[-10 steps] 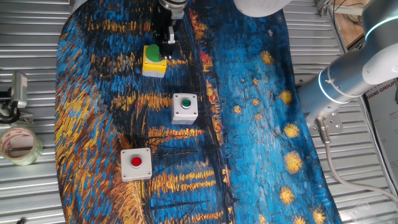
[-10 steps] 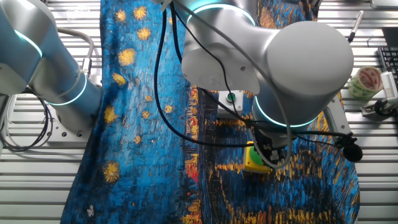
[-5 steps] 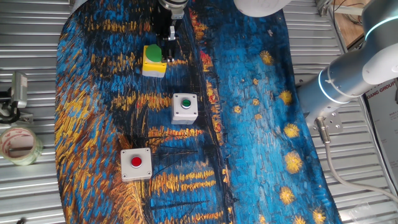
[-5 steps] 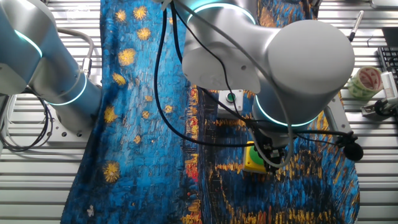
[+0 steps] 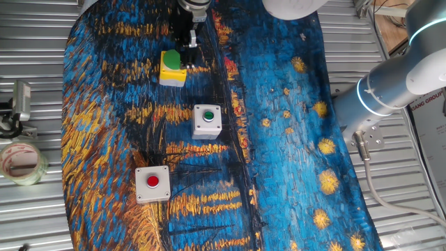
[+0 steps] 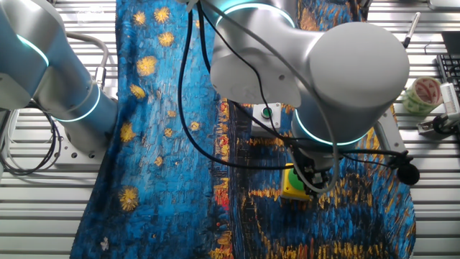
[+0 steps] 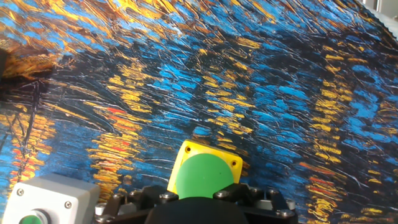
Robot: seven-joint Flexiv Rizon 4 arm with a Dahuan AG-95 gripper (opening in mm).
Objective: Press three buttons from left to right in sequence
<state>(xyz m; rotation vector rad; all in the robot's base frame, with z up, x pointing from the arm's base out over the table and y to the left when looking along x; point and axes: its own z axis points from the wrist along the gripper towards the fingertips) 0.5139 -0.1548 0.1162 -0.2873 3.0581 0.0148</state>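
Note:
Three button boxes lie on the painted cloth. The yellow box with the big green dome (image 5: 172, 67) is farthest up, and my gripper (image 5: 187, 50) hangs just at its right edge, over the dome's rim. Below it come the grey-white box with a small green button (image 5: 207, 120) and the grey-white box with a red button (image 5: 152, 183). In the hand view the green dome (image 7: 202, 174) sits right at the gripper's dark underside, with the small green button box (image 7: 42, 200) at lower left. From the other side, the arm hides part of the yellow box (image 6: 292, 185). No gap between the fingertips shows.
A roll of tape (image 5: 21, 162) and a small metal clip (image 5: 21, 101) lie off the cloth on the slatted table at left. The arm's base (image 5: 390, 84) stands at right. The blue and orange cloth (image 5: 293, 160) covers the middle.
The gripper has barely shifted above the yellow box. None of the three boxes has moved.

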